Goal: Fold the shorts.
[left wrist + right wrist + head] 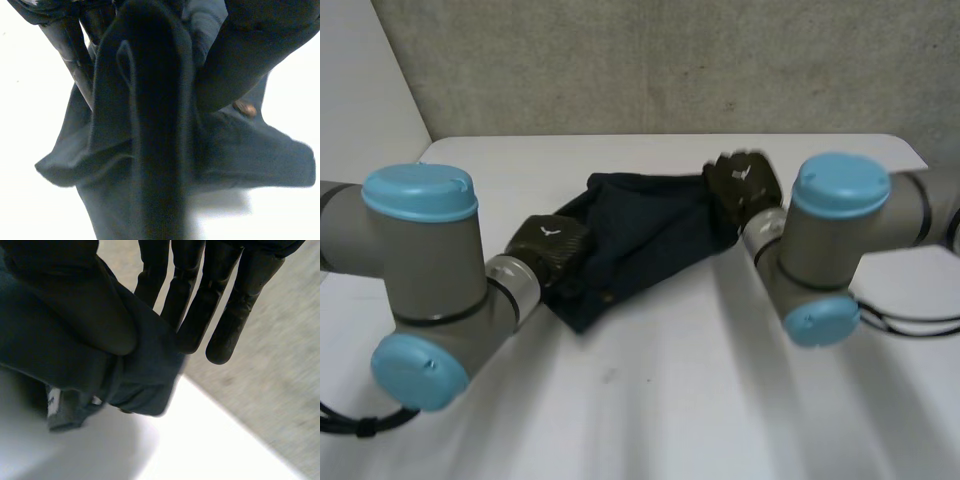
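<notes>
**Head view.** A white table stands before a grey wall. The dark navy shorts span the gap between the two hands over the table's far half, bunched into slanting creases. It cannot be told whether the shorts rest on the table or hang clear of it. The left arm and right arm flank the shorts. The left hand meets the shorts' left end and the right hand their far right corner, each hiding the edge it meets.

**Left wrist view.** The left hand is clamped on the shorts. A thick ridge of cloth runs between its thumb and its fingers and hides the palm. Past the fingertips the shorts spread to both sides over the table. A small brown stud sits on the shorts just beside the thumb.

**Right wrist view.** The right hand pinches a rolled edge of the shorts between its thumb and its straight fingers. A white label shows under the shorts, with the table beneath them and the wall beyond them.
</notes>
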Motion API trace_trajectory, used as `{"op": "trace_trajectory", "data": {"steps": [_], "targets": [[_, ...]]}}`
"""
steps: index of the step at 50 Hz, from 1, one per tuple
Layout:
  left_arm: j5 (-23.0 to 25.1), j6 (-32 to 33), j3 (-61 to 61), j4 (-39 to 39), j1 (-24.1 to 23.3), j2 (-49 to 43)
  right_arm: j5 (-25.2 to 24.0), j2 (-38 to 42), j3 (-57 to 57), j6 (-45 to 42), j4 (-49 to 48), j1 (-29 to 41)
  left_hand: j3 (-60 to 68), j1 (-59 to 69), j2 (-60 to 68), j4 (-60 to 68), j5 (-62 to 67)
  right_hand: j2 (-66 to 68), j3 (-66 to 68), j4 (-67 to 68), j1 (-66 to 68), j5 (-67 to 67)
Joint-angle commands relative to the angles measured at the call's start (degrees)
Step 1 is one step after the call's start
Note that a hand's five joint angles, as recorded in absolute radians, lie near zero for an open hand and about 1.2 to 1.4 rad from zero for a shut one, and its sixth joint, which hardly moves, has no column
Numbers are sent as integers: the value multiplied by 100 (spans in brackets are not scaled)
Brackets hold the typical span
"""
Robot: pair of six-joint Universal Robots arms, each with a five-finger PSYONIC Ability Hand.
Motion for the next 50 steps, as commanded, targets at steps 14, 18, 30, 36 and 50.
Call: {"op": "trace_trajectory", "data": {"steps": [14,18,30,36,50], "targets": [[-721,-2285,411,-43,-1222,-260,-1449,1259,-1240,-892,-508,-186,-4377,-3840,-4426,-4449,-4078,-5691,-5725,-5790,-4504,-5524],[-941,-2285,183,-271,-863,90,-1019,521,-722,-716,-376,-422,-4478,-3942,-4527,-4550,-4179,-5691,-5725,-5790,-4504,-5524],[-871,-2285,-723,-395,-150,1058,-710,-1747,1307,1066,1300,-713,-4428,-3892,-4477,-4500,-4129,-5691,-5725,-5790,-4504,-5524],[-827,-2285,-917,-377,-650,1146,-780,-1836,1985,2086,2146,-924,-4579,-4042,-4628,-4651,-4280,-5481,-5515,-5580,-4294,-5313],[-836,-951,-820,518,-1450,611,-1404,-2319,3787,2703,1875,-1267,-5353,-4817,-5402,-5425,-5054,-4993,-5027,-5092,-3806,-4826]]}}
